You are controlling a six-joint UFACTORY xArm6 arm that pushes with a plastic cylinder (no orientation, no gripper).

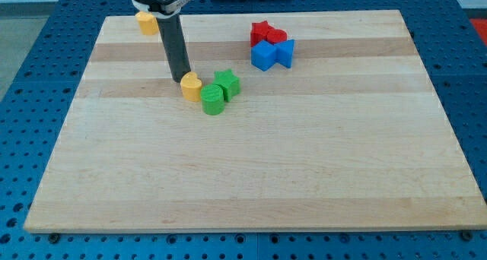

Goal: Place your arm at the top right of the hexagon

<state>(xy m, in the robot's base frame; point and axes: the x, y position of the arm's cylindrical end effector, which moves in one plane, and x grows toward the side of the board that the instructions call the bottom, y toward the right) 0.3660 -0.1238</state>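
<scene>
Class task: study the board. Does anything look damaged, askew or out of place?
Nothing looks damaged. My tip touches the yellow block mid-board, while the yellow hexagon sits partly hidden behind the rod at the view's top left.

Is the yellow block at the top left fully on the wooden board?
Cannot tell: the yellow block sits at the board's top edge, partly hidden by the rod.

a lab bench: wooden board point(251, 176) on blue perforated table point(23, 77)
</scene>
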